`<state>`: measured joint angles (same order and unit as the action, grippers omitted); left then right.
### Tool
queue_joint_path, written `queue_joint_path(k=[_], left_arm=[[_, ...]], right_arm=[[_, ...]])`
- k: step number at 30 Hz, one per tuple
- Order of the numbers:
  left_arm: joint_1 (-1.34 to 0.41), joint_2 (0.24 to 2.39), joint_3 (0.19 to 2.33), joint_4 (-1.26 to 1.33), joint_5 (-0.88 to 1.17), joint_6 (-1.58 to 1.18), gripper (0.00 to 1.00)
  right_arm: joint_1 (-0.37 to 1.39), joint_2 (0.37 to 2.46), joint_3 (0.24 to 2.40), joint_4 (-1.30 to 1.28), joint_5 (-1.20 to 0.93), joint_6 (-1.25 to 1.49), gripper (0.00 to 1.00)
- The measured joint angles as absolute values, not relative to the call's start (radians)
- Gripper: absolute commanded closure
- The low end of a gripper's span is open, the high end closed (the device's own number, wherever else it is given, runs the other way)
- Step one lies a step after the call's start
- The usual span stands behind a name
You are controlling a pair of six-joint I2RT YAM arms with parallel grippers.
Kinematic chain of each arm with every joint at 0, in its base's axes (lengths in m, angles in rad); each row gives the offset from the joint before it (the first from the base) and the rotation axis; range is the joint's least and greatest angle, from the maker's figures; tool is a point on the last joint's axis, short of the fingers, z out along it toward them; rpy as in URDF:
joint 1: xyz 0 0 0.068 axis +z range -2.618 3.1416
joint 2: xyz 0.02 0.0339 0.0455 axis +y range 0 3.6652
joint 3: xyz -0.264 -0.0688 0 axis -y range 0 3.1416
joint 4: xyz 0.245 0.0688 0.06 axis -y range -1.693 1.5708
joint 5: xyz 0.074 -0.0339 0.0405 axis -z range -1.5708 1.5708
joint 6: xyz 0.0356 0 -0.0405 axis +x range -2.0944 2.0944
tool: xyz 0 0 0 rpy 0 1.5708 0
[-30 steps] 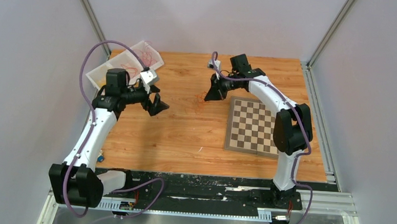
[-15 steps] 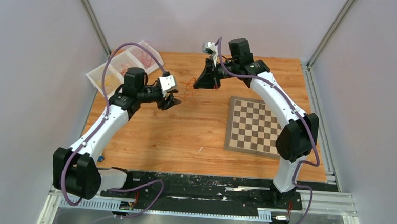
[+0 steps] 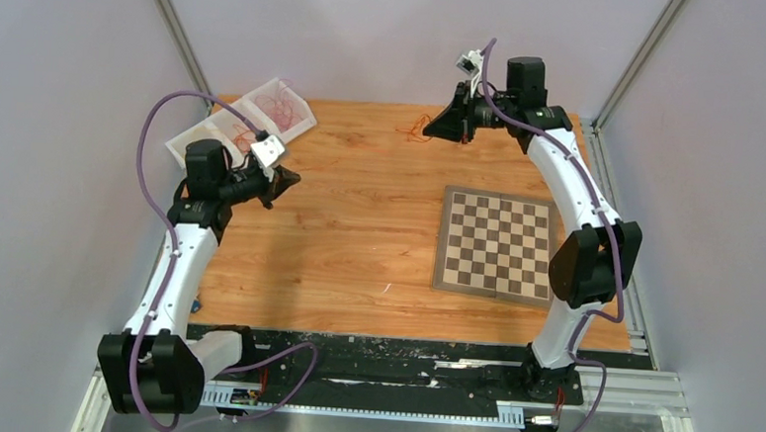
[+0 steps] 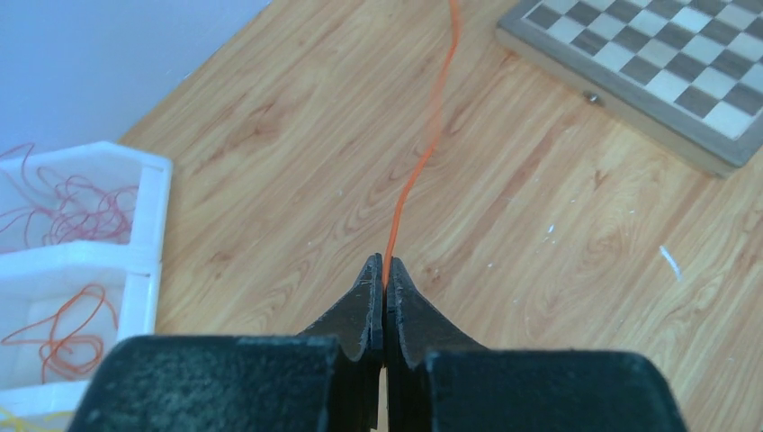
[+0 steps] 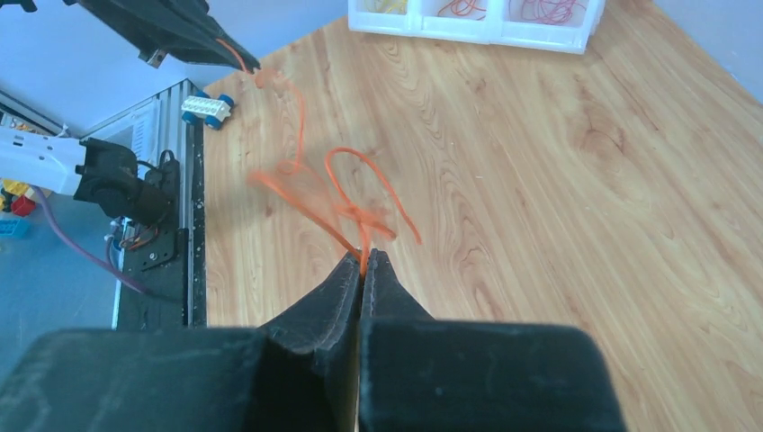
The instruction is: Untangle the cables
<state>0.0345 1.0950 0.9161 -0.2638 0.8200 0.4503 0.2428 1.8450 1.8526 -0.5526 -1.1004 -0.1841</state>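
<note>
The cables are a small tangle of thin orange strands (image 5: 346,193) hanging above the wooden table. My right gripper (image 5: 363,261) is shut on the tangle and is raised at the back of the table (image 3: 433,130). One orange strand (image 4: 423,153) runs taut from the tangle to my left gripper (image 4: 384,270), which is shut on its end. The left gripper (image 3: 284,179) hovers near the left edge, beside the white tray. In the right wrist view the strand reaches the left gripper's fingers (image 5: 193,31) at the upper left.
A white compartment tray (image 3: 177,149) at the back left holds red, orange and yellow strands; its wall (image 4: 153,225) is close to the left gripper. A chessboard (image 3: 496,244) lies right of centre. A small white and blue part (image 5: 207,106) sits at the table's left edge.
My left gripper reached toward the middle, shut on one orange strand and drew back left. The right gripper rose and moved to the back right with the tangle, stretching the strand.
</note>
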Motion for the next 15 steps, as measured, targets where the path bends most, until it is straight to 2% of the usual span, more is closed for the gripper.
queue_joint_path(k=[4, 10, 15], left_arm=[[0.002, 1.092, 0.932, -0.268, 0.863, 0.409, 1.0], [-0.181, 1.124, 1.039, -0.198, 0.881, 0.315, 1.0], [-0.225, 1.14, 1.076, -0.124, 0.884, 0.273, 0.96]], right_arm=[[0.264, 1.846, 1.854, -0.525, -1.09, -0.164, 1.0], [0.408, 1.848, 1.866, -0.493, -1.097, -0.158, 1.0], [0.476, 1.848, 1.866, -0.477, -1.117, -0.155, 1.0]])
